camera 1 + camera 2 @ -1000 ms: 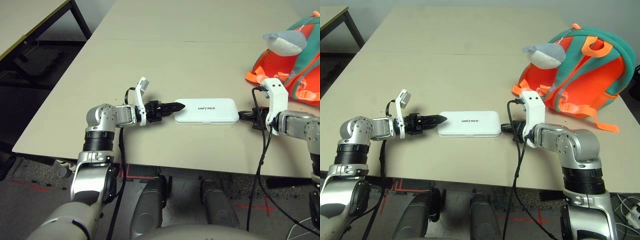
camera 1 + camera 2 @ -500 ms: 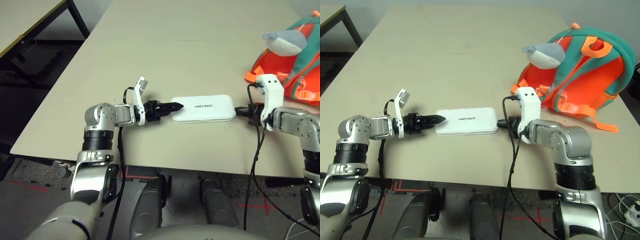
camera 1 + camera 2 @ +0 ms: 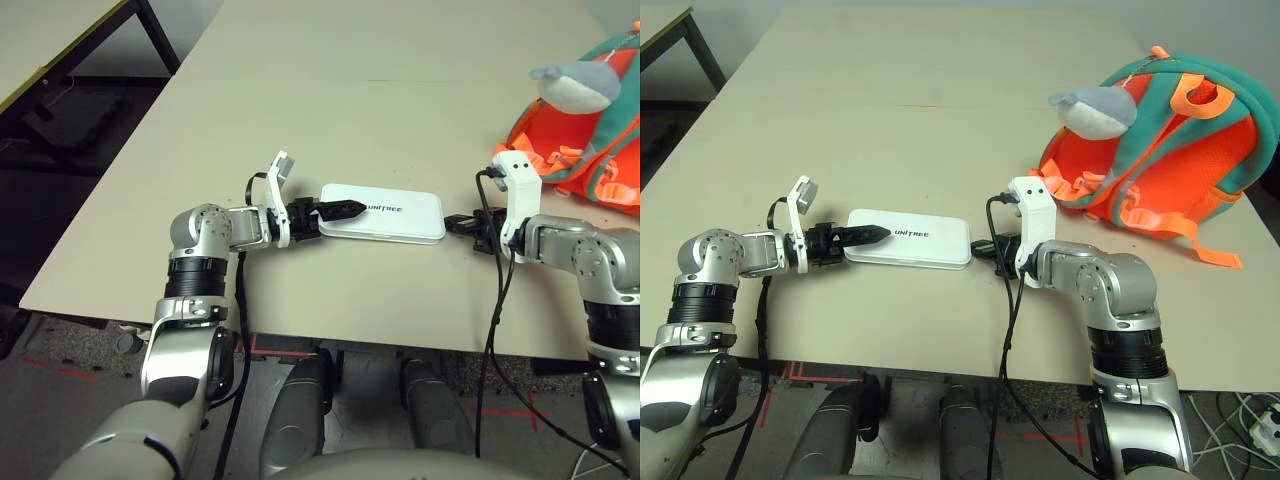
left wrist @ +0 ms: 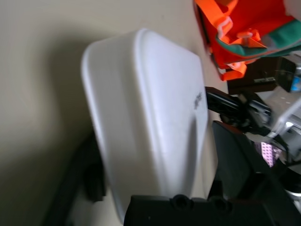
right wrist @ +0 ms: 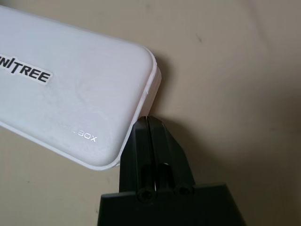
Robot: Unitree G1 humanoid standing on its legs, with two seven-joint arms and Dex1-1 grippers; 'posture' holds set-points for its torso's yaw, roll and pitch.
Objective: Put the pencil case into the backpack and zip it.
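Pencil case (image 3: 908, 238) lies flat on the table (image 3: 940, 110), lettering up, with the backpack (image 3: 1170, 150) well apart at its 2 o'clock. My left gripper (image 3: 868, 234) straddles the case's near-left end, one finger over the lid and one under, fingers apart. My right gripper (image 5: 148, 123), fingers together, butts the opposite edge, apparently bracing it for the grasp.
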